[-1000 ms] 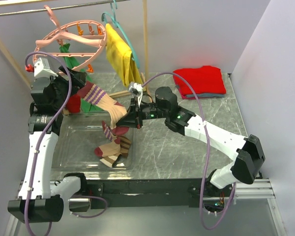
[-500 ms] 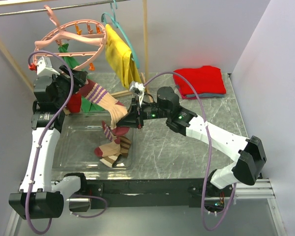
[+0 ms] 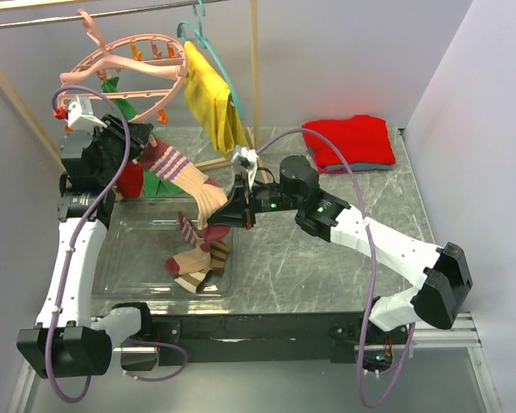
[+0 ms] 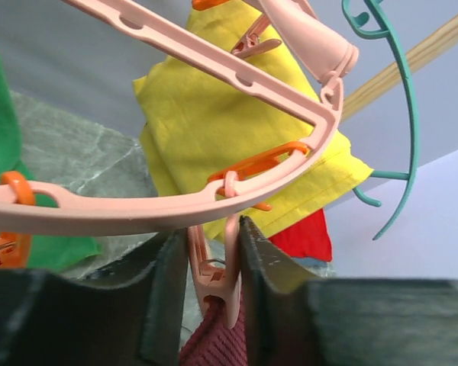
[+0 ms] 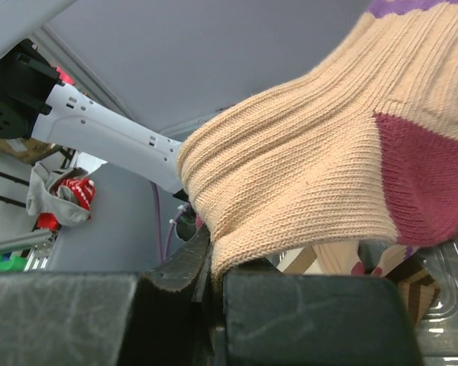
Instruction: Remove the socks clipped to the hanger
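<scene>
The round pink hanger [image 3: 120,64] hangs at the back left, and its ring [image 4: 137,210] crosses the left wrist view. A pink clip [image 4: 217,282] under the ring grips the maroon cuff [image 4: 214,347] of a beige sock [image 3: 189,176] with purple stripes. My left gripper [image 3: 136,142] is raised to the ring, its two fingers pressed against either side of that clip [image 4: 214,255]. My right gripper [image 3: 219,211] is shut on the sock's lower end [image 5: 305,175], which stretches between the arms. A red sock [image 3: 131,181] shows beside the left arm.
A clear tray [image 3: 125,258] below holds several loose socks [image 3: 193,258]. A yellow garment [image 3: 208,99] on a teal hanger [image 3: 206,43] hangs just right of the ring. Green cloth [image 3: 125,107] hangs to its left. Folded red cloth [image 3: 353,142] lies at the back right.
My left gripper's jaws have narrowed from wide onto the pink clip. My right arm has drawn slightly right with the sock still in its grip.
</scene>
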`<state>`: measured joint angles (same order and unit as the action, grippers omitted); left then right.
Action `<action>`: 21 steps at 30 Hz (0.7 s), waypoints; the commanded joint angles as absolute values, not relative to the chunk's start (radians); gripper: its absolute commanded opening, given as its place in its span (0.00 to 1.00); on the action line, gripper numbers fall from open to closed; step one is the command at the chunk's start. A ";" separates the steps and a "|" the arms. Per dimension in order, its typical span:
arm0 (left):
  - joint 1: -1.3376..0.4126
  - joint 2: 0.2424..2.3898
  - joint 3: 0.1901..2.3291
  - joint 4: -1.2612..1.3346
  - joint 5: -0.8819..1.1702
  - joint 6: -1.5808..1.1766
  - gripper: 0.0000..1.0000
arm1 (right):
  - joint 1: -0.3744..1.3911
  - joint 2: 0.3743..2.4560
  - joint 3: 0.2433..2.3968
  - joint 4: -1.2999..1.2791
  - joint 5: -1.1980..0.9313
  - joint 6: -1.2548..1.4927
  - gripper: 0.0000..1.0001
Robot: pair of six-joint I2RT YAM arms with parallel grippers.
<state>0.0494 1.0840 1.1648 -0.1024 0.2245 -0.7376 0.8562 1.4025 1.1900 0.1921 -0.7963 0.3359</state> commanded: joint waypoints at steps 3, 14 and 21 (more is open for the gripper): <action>0.055 1.074 1.164 -0.046 0.272 -0.732 0.22 | 0.850 1.353 1.141 0.203 -0.766 0.322 0.00; 0.054 1.052 1.161 -0.060 0.262 -0.742 0.07 | 0.862 1.384 1.118 0.210 -0.769 0.347 0.00; 0.054 1.060 1.206 -0.034 0.336 -0.796 0.08 | 0.933 1.428 1.193 0.132 -0.712 0.298 0.03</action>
